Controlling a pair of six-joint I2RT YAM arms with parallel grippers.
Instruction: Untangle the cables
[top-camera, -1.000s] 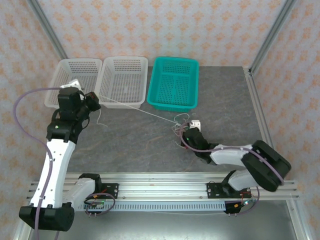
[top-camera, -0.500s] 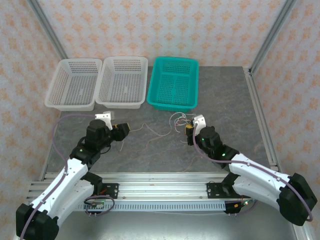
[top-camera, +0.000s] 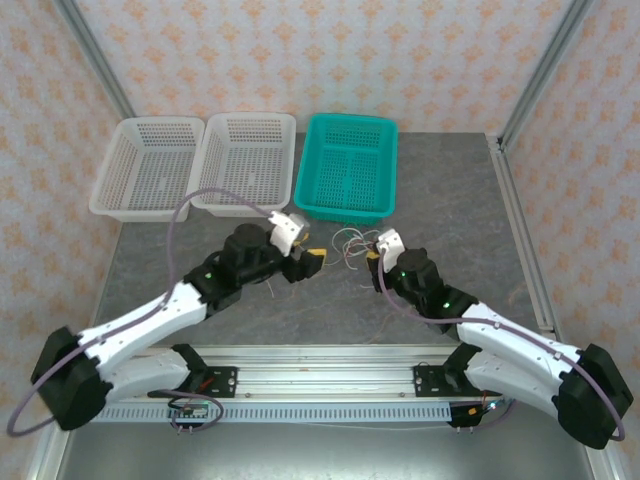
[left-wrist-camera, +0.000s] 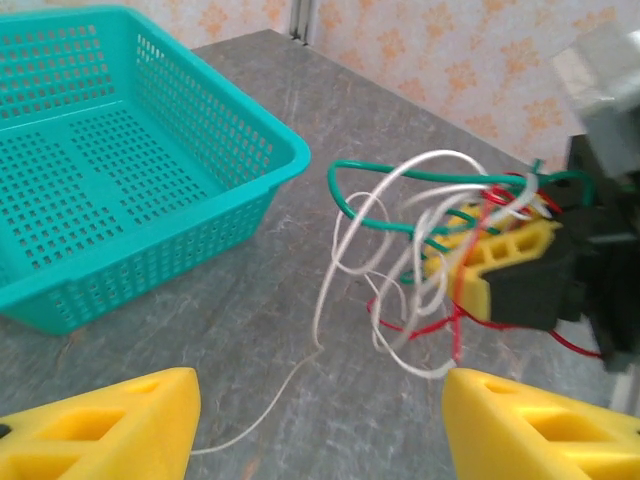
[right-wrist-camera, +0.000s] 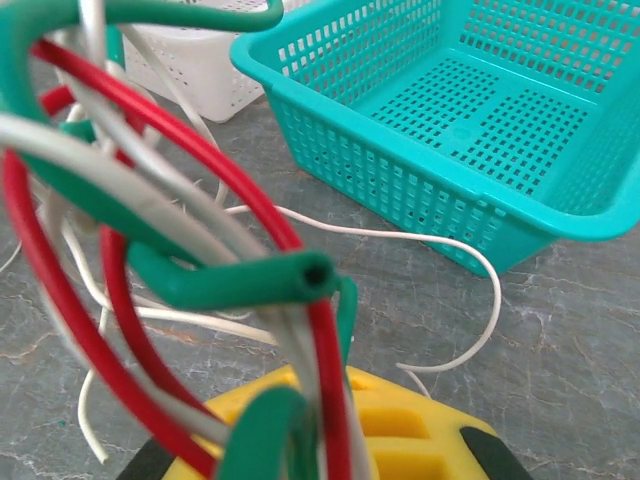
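Observation:
The cables (top-camera: 349, 243) are a tangle of cream-white, red and green wires at the table's centre, in front of the teal basket. My right gripper (top-camera: 374, 259) is shut on the tangle; in the right wrist view green (right-wrist-camera: 235, 281), red (right-wrist-camera: 205, 185) and white loops rise from between its yellow fingers (right-wrist-camera: 400, 430). My left gripper (top-camera: 312, 261) stands open just left of the tangle, nothing between its fingertips (left-wrist-camera: 105, 420). In the left wrist view the cables (left-wrist-camera: 425, 225) hang ahead, and one thin white cable (left-wrist-camera: 262, 410) trails loose across the table toward me.
The teal basket (top-camera: 305, 190) sits just behind the tangle, with two white baskets (top-camera: 205, 175) to its left. A metal frame post (top-camera: 535, 75) rises at the back right. The grey tabletop (top-camera: 450, 220) stretches to the right.
My left arm has swung from the white baskets to the centre and its gripper has opened, letting go of the white cable it held taut. The right gripper has risen, still shut on the tangle.

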